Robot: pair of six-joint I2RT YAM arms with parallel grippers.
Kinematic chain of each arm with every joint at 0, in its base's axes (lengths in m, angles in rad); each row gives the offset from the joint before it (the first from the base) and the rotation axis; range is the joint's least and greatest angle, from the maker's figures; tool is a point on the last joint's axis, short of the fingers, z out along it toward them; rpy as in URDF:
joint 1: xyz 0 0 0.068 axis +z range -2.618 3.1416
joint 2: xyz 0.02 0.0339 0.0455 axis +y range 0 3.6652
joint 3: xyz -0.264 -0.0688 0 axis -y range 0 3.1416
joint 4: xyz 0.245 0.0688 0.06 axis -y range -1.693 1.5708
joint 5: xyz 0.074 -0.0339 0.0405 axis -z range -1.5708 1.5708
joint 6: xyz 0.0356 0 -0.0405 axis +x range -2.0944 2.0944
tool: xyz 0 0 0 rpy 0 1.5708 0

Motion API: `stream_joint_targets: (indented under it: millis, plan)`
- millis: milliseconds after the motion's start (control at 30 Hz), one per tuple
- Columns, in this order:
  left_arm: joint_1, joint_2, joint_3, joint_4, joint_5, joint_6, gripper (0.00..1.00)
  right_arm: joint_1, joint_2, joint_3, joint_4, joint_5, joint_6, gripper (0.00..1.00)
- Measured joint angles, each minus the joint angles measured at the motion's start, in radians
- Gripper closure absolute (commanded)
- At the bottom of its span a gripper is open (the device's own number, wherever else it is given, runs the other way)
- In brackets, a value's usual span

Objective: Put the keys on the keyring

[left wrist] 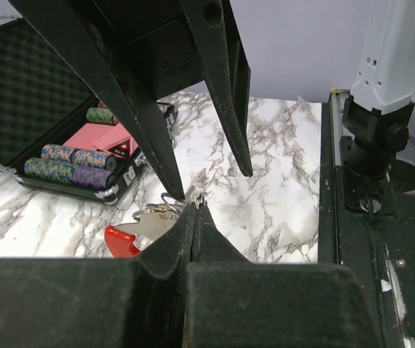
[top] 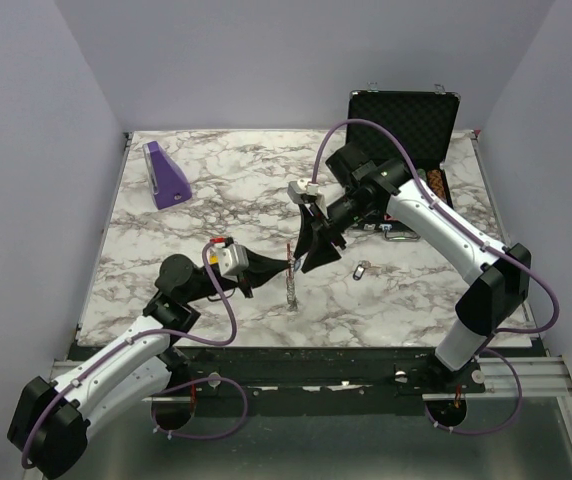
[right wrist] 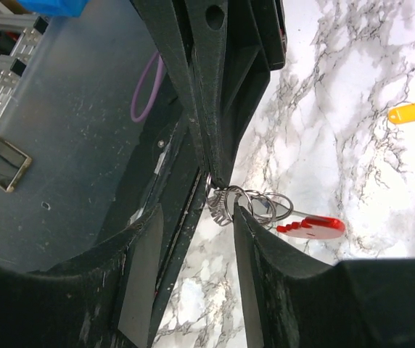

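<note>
Pale lilac walls close in the marble surface (top: 216,200) on three sides. At its far right corner an open black case (top: 403,115) stands, and a purple wedge (top: 169,177) lies far left, well apart from the work.

Both arms meet near the middle of the surface. The left claw (left wrist: 195,206) is fully closed, and its tips pinch the wire of the keyring (right wrist: 255,206), so the ring hangs well above the surface. A red clip (right wrist: 316,226) and some keys (left wrist: 153,214) already on the ring spread out to one side of the pinch.

The right claw (right wrist: 200,217) comes from the opposite side and points mostly sideways at the same spot. Its jaws stand about half apart, one on each side of the ring, and the pictures show no clear grip on anything.

One loose key (top: 362,270) lies flat on the surface, near the right claw on the right arm's side. The right arm is clearly the nearer one to it.

The next move probably turns on the ring wire, which lies across the gap of the right claw. There is open marble all around. The only crowding is the two claws, nearly touching, so a careless push could twist the ring out of the pinch.
</note>
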Motion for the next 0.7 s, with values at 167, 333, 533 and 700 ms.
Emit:
stream_joint_targets:
  millis: [167,333,533,700]
  plan:
    - [0.004,0.005,-0.048,0.106,-0.016,-0.087,1.0,0.0,-0.002,-0.021,0.011,-0.009,0.008,0.51]
    - [0.005,0.019,-0.08,0.206,-0.043,-0.172,1.0,0.0,-0.002,-0.027,0.025,-0.012,0.018,0.54]
    - [0.005,0.041,-0.101,0.284,-0.075,-0.251,1.0,0.0,-0.002,-0.027,0.043,-0.025,0.042,0.56]
    - [0.004,0.045,-0.109,0.318,-0.116,-0.298,1.0,0.0,-0.002,-0.027,0.063,-0.038,0.06,0.59]
